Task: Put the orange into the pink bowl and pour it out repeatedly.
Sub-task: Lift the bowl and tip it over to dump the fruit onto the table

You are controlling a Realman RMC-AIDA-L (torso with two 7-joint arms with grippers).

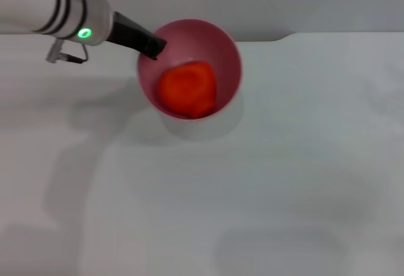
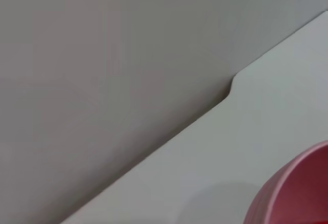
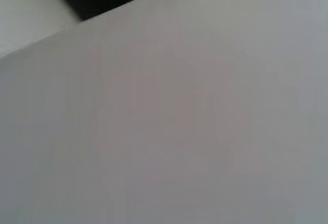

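Bowl: the pink bowl (image 1: 189, 67) is lifted off the white table (image 1: 284, 162), its mouth tipped toward the camera and its shadow lying on the table just beneath.
Orange: the orange (image 1: 187, 89) lies inside the bowl, low against the near wall.
Left gripper: the left gripper (image 1: 153, 47) reaches in from the upper left, its dark fingers pinched on the bowl's rim at its left edge, clamped onto the wall there.
Right gripper: out of sight in every view; its wrist camera shows mostly bare pale surface, with a dark shape at the top left.
Bowl material: glossy smooth plastic, round and deep, with a thin rim; probably light, stiff and rather slippery, so a rim pinch may let it swing.
Orange texture: bright orange-red, slightly lumpy, roundish; likely firm and apt to roll once tipped out.
Where to hold: the rim for the bowl; the orange across its widest part.
Table: flat, matt white, with a stepped notch at its far edge.
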